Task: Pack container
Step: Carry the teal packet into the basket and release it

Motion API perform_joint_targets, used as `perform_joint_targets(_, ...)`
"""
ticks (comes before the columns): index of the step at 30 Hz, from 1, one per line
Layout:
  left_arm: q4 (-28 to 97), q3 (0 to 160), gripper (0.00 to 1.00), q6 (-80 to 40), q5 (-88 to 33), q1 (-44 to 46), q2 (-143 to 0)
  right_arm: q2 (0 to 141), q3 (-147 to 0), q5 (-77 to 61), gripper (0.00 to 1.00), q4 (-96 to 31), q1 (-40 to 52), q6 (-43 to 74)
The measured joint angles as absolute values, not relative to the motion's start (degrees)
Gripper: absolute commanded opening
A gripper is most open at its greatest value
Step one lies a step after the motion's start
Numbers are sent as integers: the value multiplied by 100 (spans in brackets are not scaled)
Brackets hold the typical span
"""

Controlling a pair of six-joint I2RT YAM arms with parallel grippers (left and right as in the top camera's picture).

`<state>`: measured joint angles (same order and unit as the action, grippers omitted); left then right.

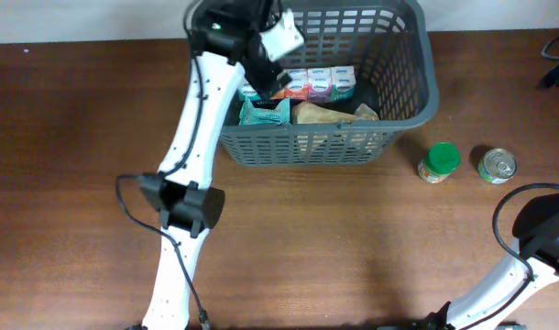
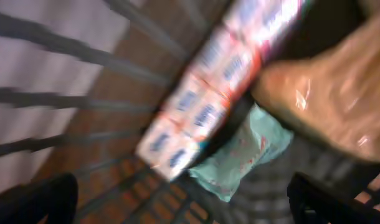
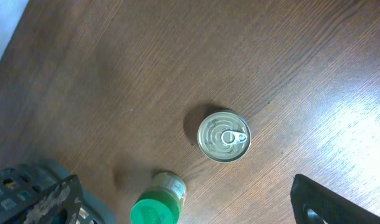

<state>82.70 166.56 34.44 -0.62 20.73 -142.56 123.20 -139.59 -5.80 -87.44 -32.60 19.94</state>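
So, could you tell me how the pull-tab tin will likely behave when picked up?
The tin looks like rigid metal, so it probably won't crush. Its round side may slip when squeezed. Standing upright, it should roll only if tipped.

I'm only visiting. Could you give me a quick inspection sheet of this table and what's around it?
Surface: brown wooden table.
Job's things: grey basket holding a row of cartons, teal packet, tan bag; green-lidded jar and tin can stand outside it.
Clutter: nothing seen.
Grippers: left gripper open over the basket; right gripper open above the table.
Cables: black cable looping beside the left arm.
Surroundings: pale strip beyond the table.
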Motion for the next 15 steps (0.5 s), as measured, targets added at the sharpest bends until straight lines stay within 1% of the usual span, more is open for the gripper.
perform_joint_targets(5,8453,16993,99,2991,-49,1903,-13319,12320,-13959,-580,99,-8744,-3260,1992)
perform_joint_targets(7,8536,17036,99,2744,-5,1623,-12735,12320,-13959,-580,99,-8742,-3260,1992)
perform_joint_targets(11,8538,16977,99,2139,47,563,-11948,12320,-13959,-580,99,-8744,-3260,1994)
perform_joint_targets(12,8562,16842,99,1940,71,180,-11791,12320,-13959,-580,99,-8742,-3260,1994)
perform_joint_targets(15,8799,16479,99,1406,56,-646,-11644,12320,-13959,-580,99,-8742,-3260,1990)
